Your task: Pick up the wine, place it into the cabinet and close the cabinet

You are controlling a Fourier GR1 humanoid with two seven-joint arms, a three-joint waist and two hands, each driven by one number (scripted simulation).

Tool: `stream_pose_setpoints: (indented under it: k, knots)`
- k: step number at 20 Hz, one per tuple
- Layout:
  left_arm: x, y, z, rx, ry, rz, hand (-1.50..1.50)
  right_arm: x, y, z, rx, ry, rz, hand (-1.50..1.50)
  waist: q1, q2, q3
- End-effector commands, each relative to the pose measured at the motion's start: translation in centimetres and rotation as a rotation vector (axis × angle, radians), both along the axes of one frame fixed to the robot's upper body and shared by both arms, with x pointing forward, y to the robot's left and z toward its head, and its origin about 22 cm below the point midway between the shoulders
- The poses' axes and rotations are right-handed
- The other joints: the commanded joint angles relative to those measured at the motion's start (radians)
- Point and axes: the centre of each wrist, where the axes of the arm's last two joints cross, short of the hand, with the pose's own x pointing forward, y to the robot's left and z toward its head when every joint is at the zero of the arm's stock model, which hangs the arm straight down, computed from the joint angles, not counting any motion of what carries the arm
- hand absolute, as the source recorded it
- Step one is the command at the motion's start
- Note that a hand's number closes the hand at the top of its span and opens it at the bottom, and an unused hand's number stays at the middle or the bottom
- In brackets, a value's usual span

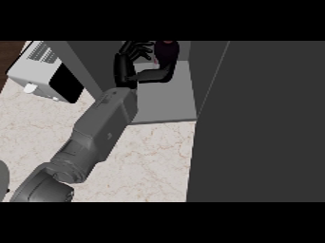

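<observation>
At the upper left of the frame a white microwave (43, 71) sits on the marble counter (158, 156), well apart from the action. From the lower left a grey forearm (99, 130) climbs diagonally toward the upper middle, ending in a black hand (138, 64); by its thumb lying toward the right it reads as the left hand, though with only one arm in view that is a judgement. Its fingers point up toward the top edge and its thumb curves rightward, and the two seem to curl round the wine bottle (169, 53), a dark shape with a purplish tint just right of the fingers at the upper middle of the frame. The bottle is inside the cabinet (172, 102), above its pale grey shelf floor near the back, and appears to stand upright, its long axis pointing roughly at the viewer, though much of it is hidden. So the bottle lies up and to the right of the palm, with a gap between them. To the right, the dark cabinet door (277, 123) fills the frame, swung open. Placement looks nearly done; what remains, I judge, is to let go, draw the hand back down-left along the forearm's line, and then swing the door shut. No other hand shows.
</observation>
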Motion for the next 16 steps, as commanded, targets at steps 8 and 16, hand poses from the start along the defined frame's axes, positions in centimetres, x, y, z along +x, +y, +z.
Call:
stream_pose_setpoints:
  k: [8,16]
  knots:
    - [0.1,1.8,-0.7,0.101,0.041,0.057,-1.5,-1.5,-0.9,0.1,0.017,-0.038,0.032,-1.5,-0.013,0.006,-0.001]
    - [-0.3,3.8,-2.0,0.184,0.06,0.06,-1.5,-1.2,0.1,0.9,0.016,-0.034,0.021,-1.5,-0.015,0.011,-0.003]
